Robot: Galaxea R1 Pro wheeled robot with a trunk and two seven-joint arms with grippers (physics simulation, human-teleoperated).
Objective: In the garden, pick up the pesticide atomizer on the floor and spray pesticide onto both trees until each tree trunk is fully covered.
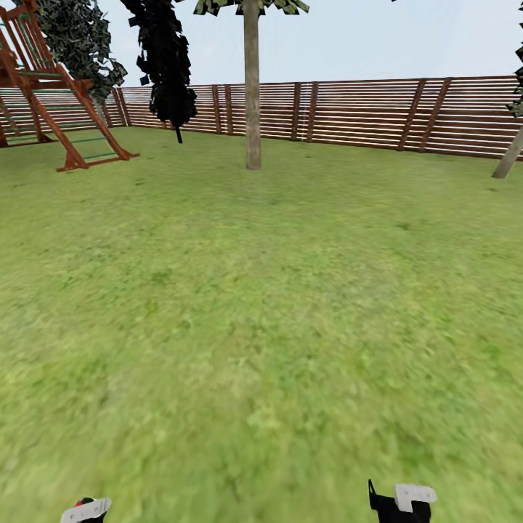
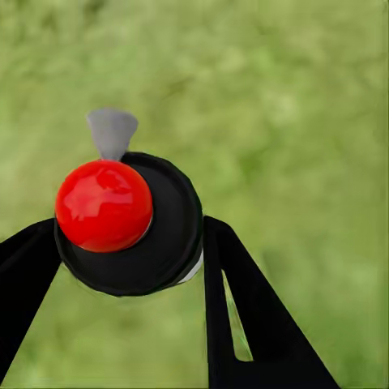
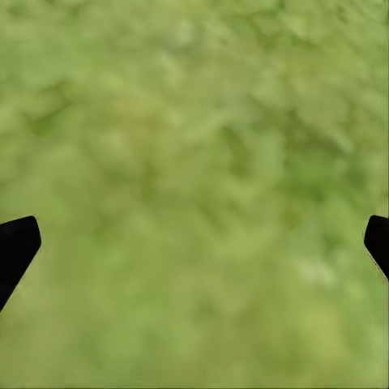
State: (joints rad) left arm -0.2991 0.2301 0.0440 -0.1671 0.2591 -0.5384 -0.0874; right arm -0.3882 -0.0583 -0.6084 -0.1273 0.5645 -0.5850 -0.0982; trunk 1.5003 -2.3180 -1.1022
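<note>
Now, my left claw (image 2: pixel 130 243) is closed on the atomizer (image 2: pixel 130 223) (red knob up, grey nozzle forward), low at my left side. The trunk (image 1: pixel 252 87) stands upright, far ahead and slightly left of centre, nearer this arm. My right claw (image 3: pixel 194 235) hangs wide open over grass (image 1: pixel 290 305).

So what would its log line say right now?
left tool: shut on atomizer | right tool: open | tree trunk: ahead across lawn, no spray visible
</note>
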